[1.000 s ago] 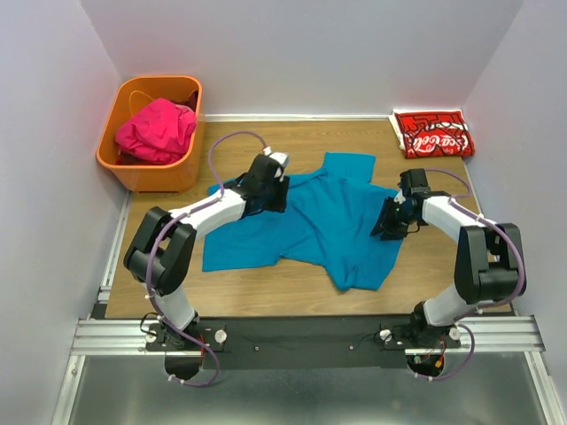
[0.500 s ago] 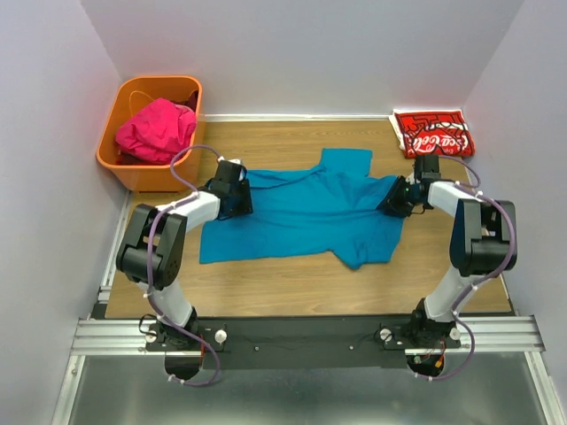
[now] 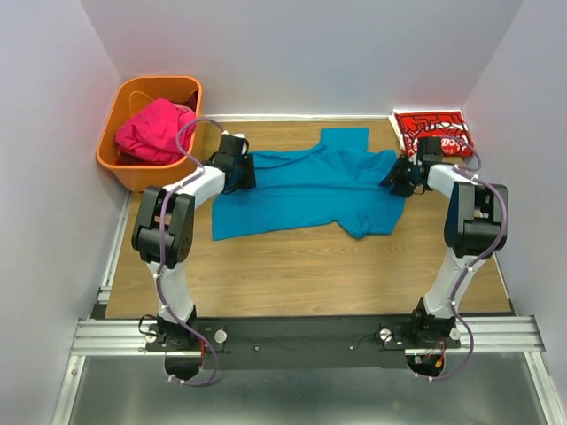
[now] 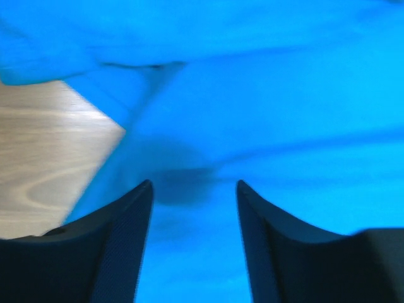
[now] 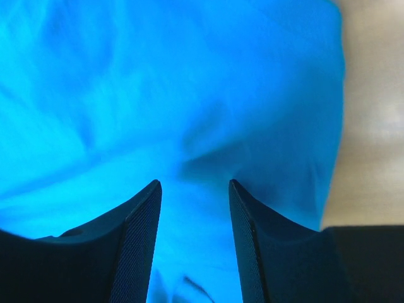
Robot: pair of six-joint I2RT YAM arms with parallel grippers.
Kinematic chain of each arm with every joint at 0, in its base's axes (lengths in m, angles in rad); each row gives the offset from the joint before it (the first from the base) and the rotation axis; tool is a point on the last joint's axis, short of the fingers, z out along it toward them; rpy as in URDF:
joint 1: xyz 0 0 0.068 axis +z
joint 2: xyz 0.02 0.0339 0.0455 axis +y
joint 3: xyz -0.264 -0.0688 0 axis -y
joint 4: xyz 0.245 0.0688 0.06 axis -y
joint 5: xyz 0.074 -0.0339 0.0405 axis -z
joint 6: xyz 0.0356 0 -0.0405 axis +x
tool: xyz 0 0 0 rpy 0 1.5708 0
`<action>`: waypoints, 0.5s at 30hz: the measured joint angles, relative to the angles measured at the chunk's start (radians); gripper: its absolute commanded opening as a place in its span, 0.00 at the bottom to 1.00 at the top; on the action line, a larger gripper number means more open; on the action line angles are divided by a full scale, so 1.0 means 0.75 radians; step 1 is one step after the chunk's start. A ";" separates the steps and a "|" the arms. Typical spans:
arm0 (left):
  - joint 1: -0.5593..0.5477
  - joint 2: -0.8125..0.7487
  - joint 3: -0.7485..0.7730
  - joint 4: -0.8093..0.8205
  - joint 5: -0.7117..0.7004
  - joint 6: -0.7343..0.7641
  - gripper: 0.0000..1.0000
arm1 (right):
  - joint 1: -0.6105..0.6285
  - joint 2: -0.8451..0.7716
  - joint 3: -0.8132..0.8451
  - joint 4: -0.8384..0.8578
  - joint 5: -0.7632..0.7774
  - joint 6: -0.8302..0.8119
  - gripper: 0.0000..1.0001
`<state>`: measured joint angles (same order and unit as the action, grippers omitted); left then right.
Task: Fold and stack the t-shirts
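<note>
The teal t-shirt [image 3: 310, 190] lies spread along the table's far edge, long axis running left to right — left gripper [image 3: 247, 172] at its left end, right gripper [image 3: 397, 182] at its right, each with jaws parted over cloth, no pinch evident

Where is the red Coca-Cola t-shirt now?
In the top view, the red Coca-Cola t-shirt lies folded in the far right corner, just beyond the right gripper.

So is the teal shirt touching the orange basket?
Apart. Top view shows bare table between the teal shirt and the orange basket.
</note>
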<state>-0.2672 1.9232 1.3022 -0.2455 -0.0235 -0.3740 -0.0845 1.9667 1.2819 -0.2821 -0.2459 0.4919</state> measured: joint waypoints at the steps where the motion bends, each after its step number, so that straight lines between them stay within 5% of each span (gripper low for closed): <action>1: -0.030 -0.023 -0.002 -0.010 -0.008 0.016 0.66 | -0.001 -0.026 -0.033 0.004 0.001 -0.005 0.54; 7: -0.291 -0.194 -0.011 -0.007 -0.021 0.133 0.68 | 0.004 -0.333 -0.319 -0.038 -0.008 -0.019 0.55; 11: -0.543 -0.237 0.042 0.027 0.027 0.225 0.70 | 0.009 -0.557 -0.473 -0.068 -0.004 -0.013 0.68; 15: -0.720 -0.154 0.175 0.041 0.113 0.269 0.71 | 0.010 -0.784 -0.592 -0.100 0.066 0.019 0.95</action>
<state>-0.8070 1.8080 1.4334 -0.2146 0.0612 -0.1722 -0.0772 1.3788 0.8383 -0.3573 -0.1967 0.5060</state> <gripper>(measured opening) 0.705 0.802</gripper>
